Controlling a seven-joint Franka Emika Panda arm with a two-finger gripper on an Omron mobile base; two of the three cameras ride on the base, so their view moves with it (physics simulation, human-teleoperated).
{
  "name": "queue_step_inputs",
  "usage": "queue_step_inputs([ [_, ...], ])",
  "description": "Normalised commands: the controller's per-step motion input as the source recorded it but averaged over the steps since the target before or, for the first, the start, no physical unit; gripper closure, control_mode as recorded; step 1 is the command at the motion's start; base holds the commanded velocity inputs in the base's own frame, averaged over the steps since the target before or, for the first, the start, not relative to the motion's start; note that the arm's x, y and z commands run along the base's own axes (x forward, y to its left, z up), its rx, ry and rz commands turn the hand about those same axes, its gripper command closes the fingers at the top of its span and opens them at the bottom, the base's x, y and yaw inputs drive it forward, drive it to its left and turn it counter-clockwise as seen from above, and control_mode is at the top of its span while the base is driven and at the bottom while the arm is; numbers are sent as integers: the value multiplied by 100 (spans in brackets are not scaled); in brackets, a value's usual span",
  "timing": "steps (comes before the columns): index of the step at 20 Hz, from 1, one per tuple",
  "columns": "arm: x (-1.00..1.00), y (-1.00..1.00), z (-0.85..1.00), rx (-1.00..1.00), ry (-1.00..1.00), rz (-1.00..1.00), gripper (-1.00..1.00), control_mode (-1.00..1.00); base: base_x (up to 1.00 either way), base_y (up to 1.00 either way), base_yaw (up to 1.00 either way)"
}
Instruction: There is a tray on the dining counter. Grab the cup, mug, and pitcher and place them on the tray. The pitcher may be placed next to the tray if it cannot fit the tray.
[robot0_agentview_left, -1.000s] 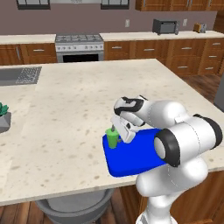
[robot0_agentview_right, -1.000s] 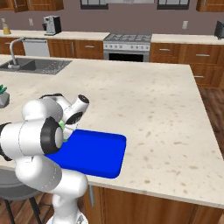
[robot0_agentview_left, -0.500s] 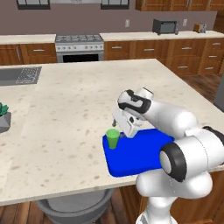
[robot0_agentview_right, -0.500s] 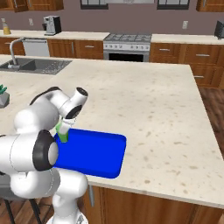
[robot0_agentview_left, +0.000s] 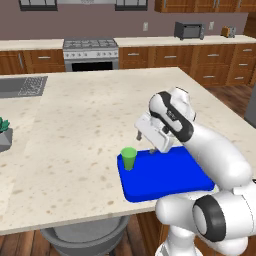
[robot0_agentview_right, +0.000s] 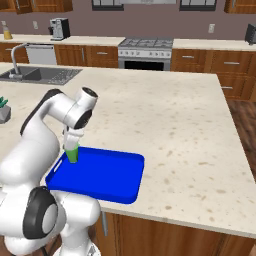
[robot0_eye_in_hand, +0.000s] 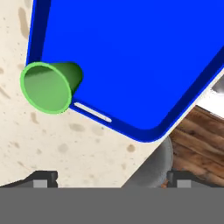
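Observation:
The green cup (robot0_agentview_left: 129, 158) (robot0_agentview_right: 73, 155) (robot0_eye_in_hand: 50, 85) stands upright on the blue tray (robot0_agentview_left: 165, 175) (robot0_agentview_right: 105, 172) (robot0_eye_in_hand: 144, 52), in its far left corner. The tray lies near the front edge of the dining counter (robot0_agentview_left: 75, 130) (robot0_agentview_right: 175, 110) (robot0_eye_in_hand: 26, 144). My gripper (robot0_agentview_left: 145, 143) (robot0_agentview_right: 70, 141) (robot0_eye_in_hand: 111, 179) hangs open just above the cup, a little to its right in the left base view, with nothing between its fingers. The mug and the pitcher are out of view.
A small potted plant (robot0_agentview_left: 2, 135) (robot0_agentview_right: 4, 112) sits at the counter's left end, with a sink (robot0_agentview_left: 20, 85) (robot0_agentview_right: 35, 75) behind it. A grey stool (robot0_agentview_left: 85, 240) (robot0_eye_in_hand: 153, 170) stands below the counter's front edge. A stove and wooden cabinets line the back wall.
The gripper has lifted off the cup and drawn back above it. The cup stays standing on the tray's corner.

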Motion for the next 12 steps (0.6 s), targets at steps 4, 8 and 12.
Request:
queue_step_inputs([
  [4, -87, -21, 68, -11, -11, 17, -100, -100, 0, 0, 0],
  [8, -89, -13, 71, -16, -24, 14, -100, -100, 0, 0, 0],
  [12, -83, -18, 73, -15, -35, 20, -100, -100, 0, 0, 0],
])
